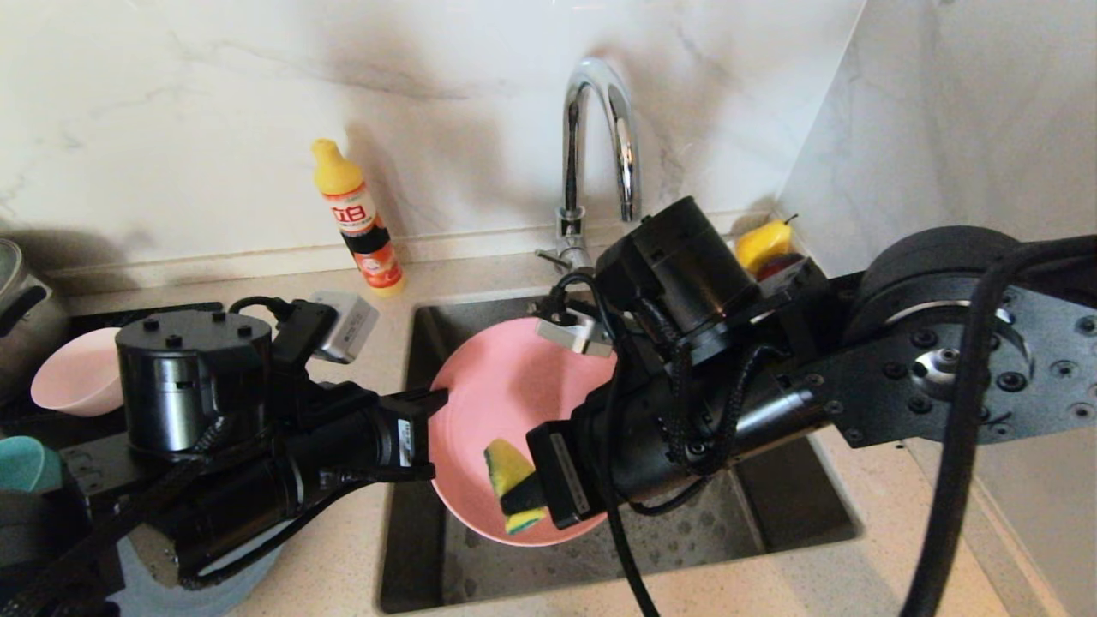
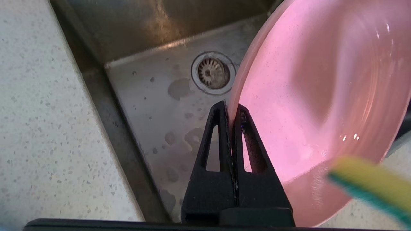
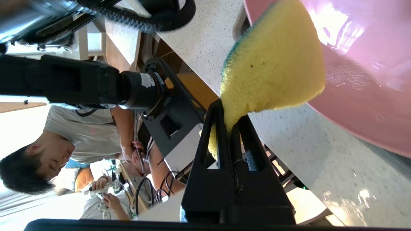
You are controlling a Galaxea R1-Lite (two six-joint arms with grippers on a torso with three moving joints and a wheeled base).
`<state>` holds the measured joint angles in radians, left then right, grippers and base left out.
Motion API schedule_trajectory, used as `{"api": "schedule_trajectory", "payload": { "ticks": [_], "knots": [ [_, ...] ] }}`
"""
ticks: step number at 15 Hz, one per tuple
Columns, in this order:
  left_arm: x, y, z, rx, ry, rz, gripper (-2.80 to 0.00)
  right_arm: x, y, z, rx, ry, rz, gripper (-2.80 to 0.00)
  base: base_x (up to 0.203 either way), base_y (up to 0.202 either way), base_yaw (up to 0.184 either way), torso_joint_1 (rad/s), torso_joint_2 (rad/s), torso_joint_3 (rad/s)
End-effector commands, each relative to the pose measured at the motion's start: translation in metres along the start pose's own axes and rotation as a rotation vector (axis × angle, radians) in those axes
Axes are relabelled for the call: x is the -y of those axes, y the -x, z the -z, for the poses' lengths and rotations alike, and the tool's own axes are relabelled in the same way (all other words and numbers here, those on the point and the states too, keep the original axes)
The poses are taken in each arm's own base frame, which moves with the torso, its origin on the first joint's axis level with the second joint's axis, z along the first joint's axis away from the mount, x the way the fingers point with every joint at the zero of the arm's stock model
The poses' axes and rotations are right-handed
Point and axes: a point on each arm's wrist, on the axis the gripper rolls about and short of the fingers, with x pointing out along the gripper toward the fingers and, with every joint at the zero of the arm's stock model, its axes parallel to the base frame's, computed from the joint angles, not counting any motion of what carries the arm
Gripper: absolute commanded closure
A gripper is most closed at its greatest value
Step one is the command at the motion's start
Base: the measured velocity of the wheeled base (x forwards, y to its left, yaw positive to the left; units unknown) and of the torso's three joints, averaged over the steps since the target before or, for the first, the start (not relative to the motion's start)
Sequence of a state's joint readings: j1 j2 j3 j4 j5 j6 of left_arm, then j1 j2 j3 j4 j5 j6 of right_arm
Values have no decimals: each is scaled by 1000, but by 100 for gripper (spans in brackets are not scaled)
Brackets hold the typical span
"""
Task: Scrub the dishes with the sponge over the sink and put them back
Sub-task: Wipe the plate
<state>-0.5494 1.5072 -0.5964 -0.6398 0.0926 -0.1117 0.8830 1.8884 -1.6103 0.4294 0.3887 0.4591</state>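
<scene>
Scrubbing the first plate over the sink

The left gripper (image 2: pixel 231 110) has its jaws pinched on the rim of the pink plate (image 1: pixel 506 403), holding it tilted above the sink (image 1: pixel 771 506), while the right gripper (image 3: pixel 231 117) clamps the sponge (image 1: pixel 512 482) against the plate's inner face. By my reckoning the task is early: the pink bowl (image 1: pixel 77 373), the teal bowl (image 1: pixel 26 463) and a pale blue plate (image 1: pixel 158 591) (mostly hidden under the left arm) wait on the counter. The sink holds only water spots around its drain (image 2: pixel 213 73).
</scene>
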Motion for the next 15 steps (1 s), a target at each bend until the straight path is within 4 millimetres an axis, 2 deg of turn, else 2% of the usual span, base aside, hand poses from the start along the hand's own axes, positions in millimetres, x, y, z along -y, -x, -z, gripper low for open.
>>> {"api": "schedule_trajectory", "payload": {
  "ticks": [1, 6, 15],
  "knots": [
    [0, 0, 0, 8, 3, 1, 0, 3, -18, -4, -28, -10, 9, 0, 0, 0, 0, 0, 0, 0],
    [-1, 2, 6, 18, 6, 3, 0, 7, -31, -12, -21, -66, 54, 0, 0, 0, 0, 0, 0, 0],
    [-1, 7, 4, 36, 8, 4, 0, 11, -10, -30, 61, -74, 62, 0, 0, 0, 0, 0, 0, 0]
  ]
}}
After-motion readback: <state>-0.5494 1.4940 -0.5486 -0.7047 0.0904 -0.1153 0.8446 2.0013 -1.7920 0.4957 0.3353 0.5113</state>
